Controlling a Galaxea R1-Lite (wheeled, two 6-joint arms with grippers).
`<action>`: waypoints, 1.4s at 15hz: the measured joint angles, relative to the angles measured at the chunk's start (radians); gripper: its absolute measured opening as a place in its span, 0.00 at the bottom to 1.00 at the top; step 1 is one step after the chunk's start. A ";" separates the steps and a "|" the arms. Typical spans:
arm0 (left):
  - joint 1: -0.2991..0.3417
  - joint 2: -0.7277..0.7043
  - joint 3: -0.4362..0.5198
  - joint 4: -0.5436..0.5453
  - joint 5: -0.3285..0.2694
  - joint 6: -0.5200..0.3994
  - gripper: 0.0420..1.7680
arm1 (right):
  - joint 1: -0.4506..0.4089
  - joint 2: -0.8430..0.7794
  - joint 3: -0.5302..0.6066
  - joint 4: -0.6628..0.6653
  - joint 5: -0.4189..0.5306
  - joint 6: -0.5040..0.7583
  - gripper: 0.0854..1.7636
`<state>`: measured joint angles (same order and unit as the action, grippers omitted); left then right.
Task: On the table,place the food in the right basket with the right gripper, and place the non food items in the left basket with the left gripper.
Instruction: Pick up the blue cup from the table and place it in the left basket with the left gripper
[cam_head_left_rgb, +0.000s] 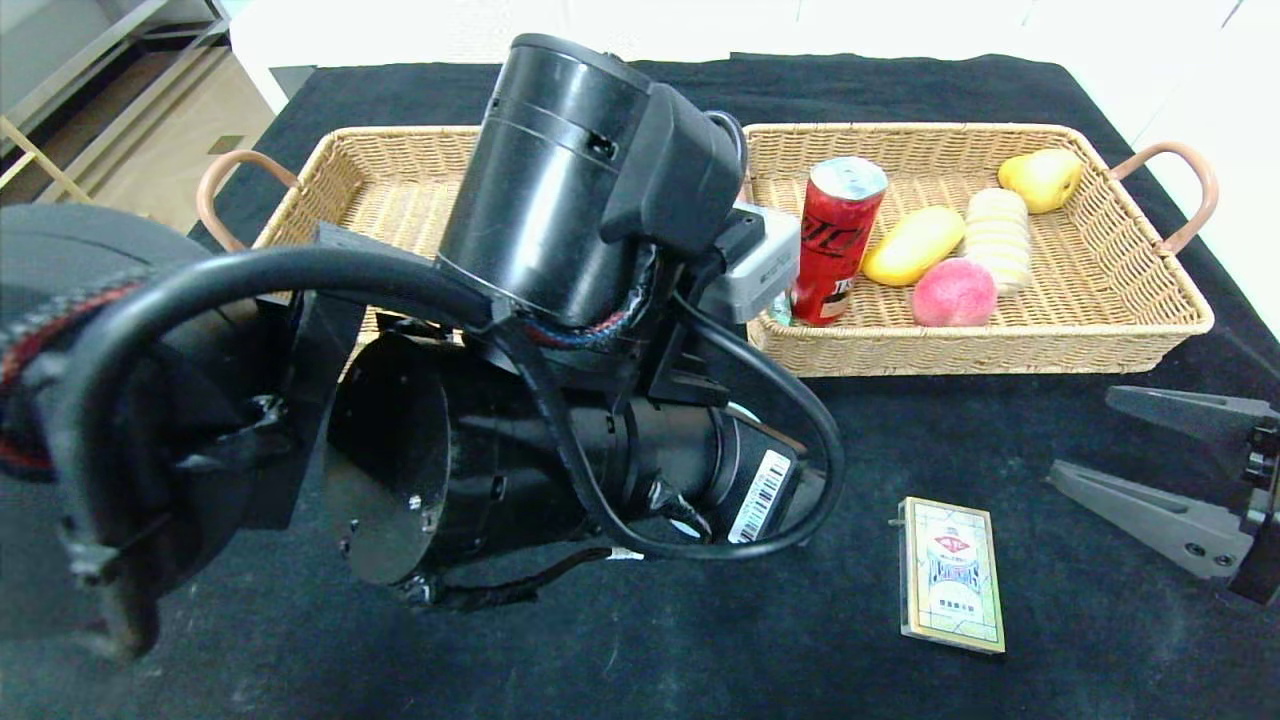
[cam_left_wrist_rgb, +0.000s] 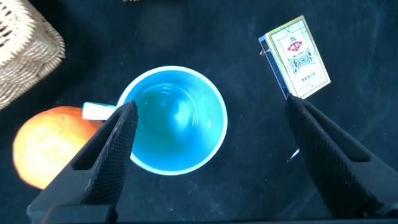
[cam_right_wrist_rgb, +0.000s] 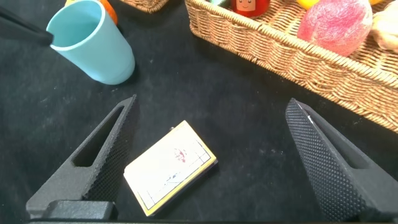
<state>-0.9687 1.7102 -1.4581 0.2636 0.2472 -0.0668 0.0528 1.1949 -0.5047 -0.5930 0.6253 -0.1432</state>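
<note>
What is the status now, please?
Left claw open above blue cup. Right claw open, parked right of card box. Orange touches cup.

glossy black cylindrical left arm (cam_head_left_rgb: 560, 330), looped cables, barcode sticker (cam_head_left_rgb: 758, 495)

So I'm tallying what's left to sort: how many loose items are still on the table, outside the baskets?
3: a blue cup under the left hand, an orange beside the cup, and a card box near the right hand. The left arm may hide more.
</note>
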 joint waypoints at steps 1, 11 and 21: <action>-0.002 0.006 0.000 0.000 0.000 0.000 0.97 | 0.000 0.000 0.000 0.000 0.000 0.000 0.97; -0.004 0.074 -0.001 -0.010 -0.001 -0.007 0.97 | -0.001 0.007 0.000 0.000 0.000 0.000 0.97; 0.015 0.129 0.002 -0.051 -0.001 -0.009 0.97 | -0.001 0.034 -0.003 0.000 0.000 -0.001 0.97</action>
<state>-0.9534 1.8391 -1.4557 0.2130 0.2466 -0.0760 0.0519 1.2291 -0.5074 -0.5926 0.6249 -0.1447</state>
